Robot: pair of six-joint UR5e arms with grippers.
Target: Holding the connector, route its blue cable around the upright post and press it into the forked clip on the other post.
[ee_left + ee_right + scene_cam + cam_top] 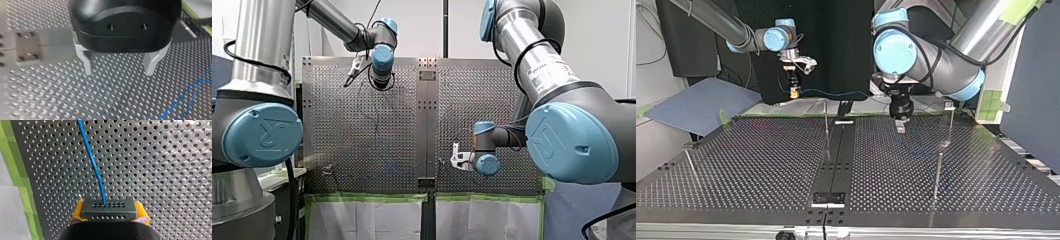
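Right gripper (pixel 109 212) is seen clenched on the connector (pixel 100 214), a dark perforated block that is pinched from both sides by yellow pads (pixel 78 211). From the connector's upper face the cable (pixel 93 162), thin and blue, is led straight ahead of the gripper in a gentle curve over the table (pixel 162 170), whose edge is lined with green tape (pixel 17 170). In the top view this gripper is held above the table's far edge, at the view's left, and the cable is strung from it toward the middle, passing beyond the top of a thin post (pixel 826 120); whether cable and post touch cannot be told. Left gripper (pixel 118 72), black, is held released just above the table, its two metal fingers (pixel 87 65) spread wide with nothing between them. A length of the cable is seen lying on the table beside it, clear of both fingers. In the top view the left gripper is placed near the far edge, right of the dark centre strip (pixel 836 155). Further right a second post (pixel 950 125) is stood, topped by a small head, with a third post (pixel 937 175) nearer the camera. The latter is close to the cable.
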